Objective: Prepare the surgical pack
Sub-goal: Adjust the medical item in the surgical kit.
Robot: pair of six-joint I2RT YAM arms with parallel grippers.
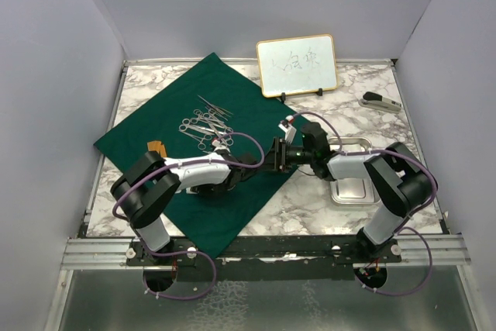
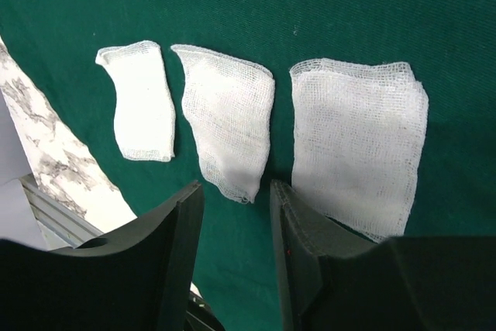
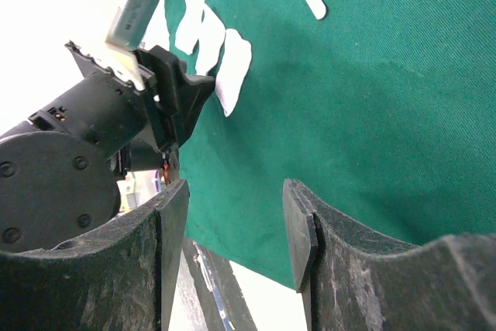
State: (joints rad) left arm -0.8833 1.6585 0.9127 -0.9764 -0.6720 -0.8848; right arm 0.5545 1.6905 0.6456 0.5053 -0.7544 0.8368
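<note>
While both arms reached in toward the middle, the marble surface (image 1: 310,199) carried the whole pack. The dark green cloth (image 1: 170,122) lay spread as a diamond over its left half, 1 corner reaching the near edge. The steel tray (image 1: 353,190) sat off the cloth on the right, partly hidden under the right arm, so its contents could not be told. The silver instruments (image 1: 205,124) lay in a loose cluster on the cloth toward the far side.

3 gauze squares lay in a row on the cloth near its edge, apart from one another: the right gauze (image 2: 356,145) flat and widest, the middle gauze (image 2: 229,125) skewed with a drooping corner, the left gauze (image 2: 139,102) narrow and wavy. No others were visible.

The left tool (image 2: 236,191) hovered over the near end of the middle gauze, fingers spread, nothing between them. The right tool (image 3: 236,191) hung just beside it, also spread and empty, facing the left tool across the cloth.

Likely step: laying out and tidying gauze on the cloth. The next move probably called for lowering the left tool onto the middle gauze's near edge and pinching only 1 thin layer without snagging the cloth. Risk: the mesh bunching or dragging its neighbours.
</note>
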